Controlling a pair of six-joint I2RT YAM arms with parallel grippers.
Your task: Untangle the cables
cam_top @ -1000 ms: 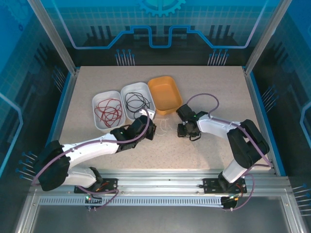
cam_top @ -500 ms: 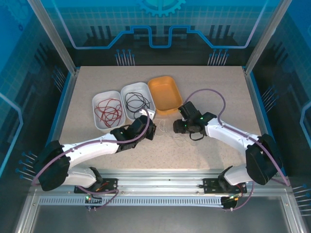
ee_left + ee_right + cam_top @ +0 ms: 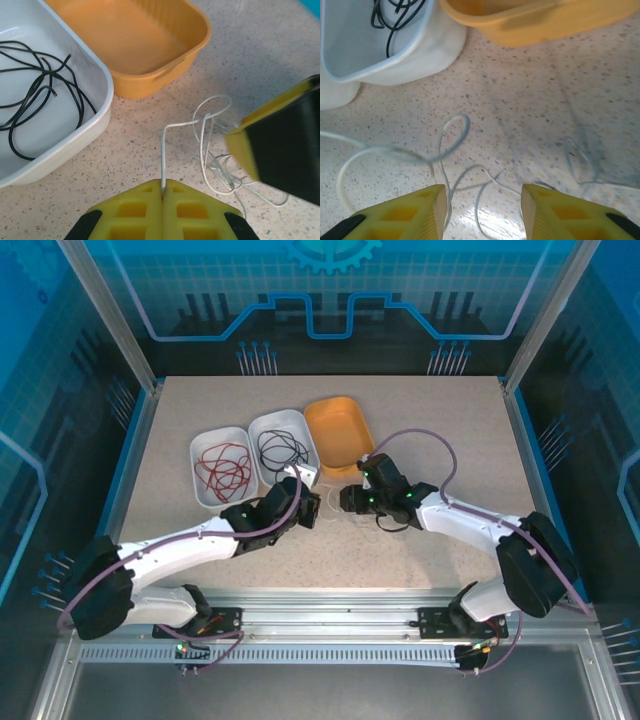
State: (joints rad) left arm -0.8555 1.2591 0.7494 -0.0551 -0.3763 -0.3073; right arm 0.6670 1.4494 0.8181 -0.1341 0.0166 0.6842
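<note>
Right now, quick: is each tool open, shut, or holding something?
Left tool: shut on the white cable.
Right tool: open, holding nothing, above the white cable's loops on the table.

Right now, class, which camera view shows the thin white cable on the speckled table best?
The left wrist view: the thin white cable runs sharp from the shut left gripper into tangled loops. The right wrist view shows it as blurred loops; the top external view, as a faint thread.

table [image 3: 450, 430] | white trays [image 3: 220, 437] | orange tray [image 3: 338, 430] | white cable [image 3: 163, 155]
</note>
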